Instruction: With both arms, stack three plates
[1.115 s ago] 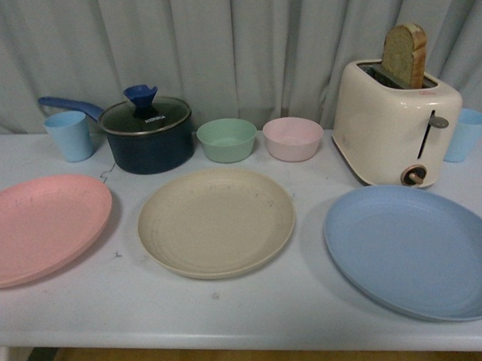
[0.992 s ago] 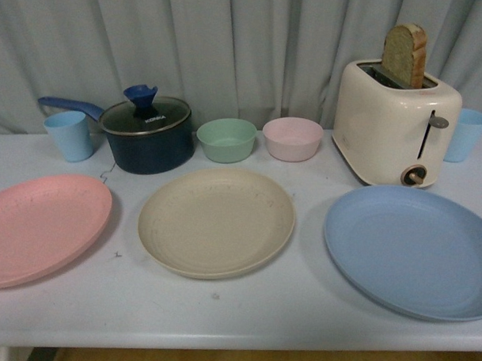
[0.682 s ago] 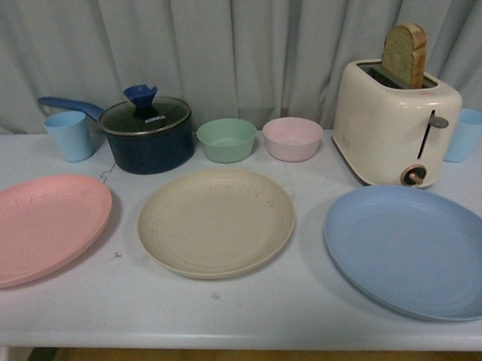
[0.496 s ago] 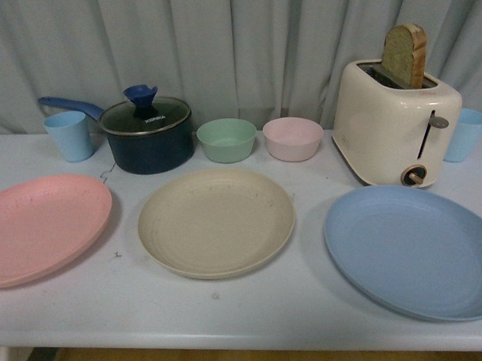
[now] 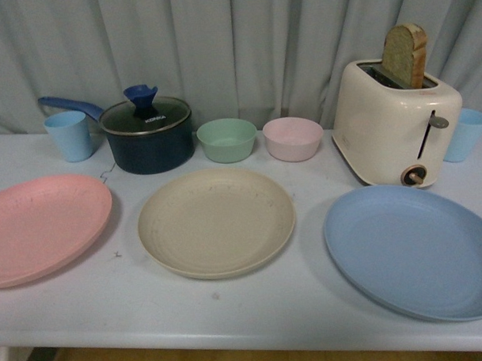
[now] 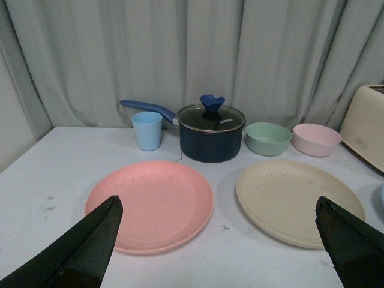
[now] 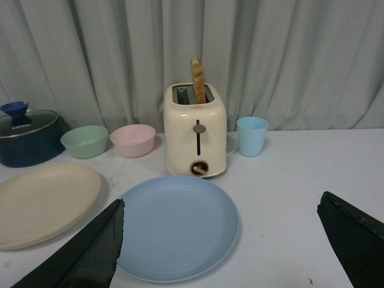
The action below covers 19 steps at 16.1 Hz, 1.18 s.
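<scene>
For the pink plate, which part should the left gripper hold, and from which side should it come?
Probably the thin rim at its near edge, from the front. The pink plate lies flat and shallow on the table, so only the rim offers a hold; cup and pot stand behind it.

Front view: placed centrally before the near edge of the table (image 5: 254, 315), close in, aimed forward and slightly down toward the far curtain (image 5: 244, 46). It spans the pink plate (image 5: 41, 227), beige plate (image 5: 216, 221) and blue plate (image 5: 414, 250).

Left wrist view: raised over the near left, facing far, set further back.

Right wrist view: raised over the near right, facing far.

All three views share the beige plate, green bowl (image 5: 226, 140) and pink bowl (image 5: 292, 138).
</scene>
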Each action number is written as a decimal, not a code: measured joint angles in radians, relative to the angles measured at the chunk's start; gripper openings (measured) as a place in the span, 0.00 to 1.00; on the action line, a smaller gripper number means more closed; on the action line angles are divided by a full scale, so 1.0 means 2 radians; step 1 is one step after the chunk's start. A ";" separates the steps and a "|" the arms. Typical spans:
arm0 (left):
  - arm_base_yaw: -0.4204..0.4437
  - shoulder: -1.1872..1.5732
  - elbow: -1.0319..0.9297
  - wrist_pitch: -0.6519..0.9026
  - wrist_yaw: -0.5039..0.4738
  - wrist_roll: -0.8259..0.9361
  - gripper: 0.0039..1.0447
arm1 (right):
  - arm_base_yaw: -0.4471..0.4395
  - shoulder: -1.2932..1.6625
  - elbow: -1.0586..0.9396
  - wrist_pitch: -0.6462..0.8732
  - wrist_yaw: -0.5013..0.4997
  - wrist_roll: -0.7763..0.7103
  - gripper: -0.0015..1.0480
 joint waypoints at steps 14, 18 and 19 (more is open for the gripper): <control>0.000 0.000 0.000 0.000 0.000 0.000 0.94 | 0.000 0.000 0.000 0.000 0.000 0.000 0.94; 0.000 0.000 0.000 0.000 0.000 0.000 0.94 | 0.000 0.000 0.000 0.000 0.000 0.000 0.94; 0.000 0.000 0.000 0.000 0.000 0.000 0.94 | 0.000 0.000 0.000 0.000 0.000 0.000 0.94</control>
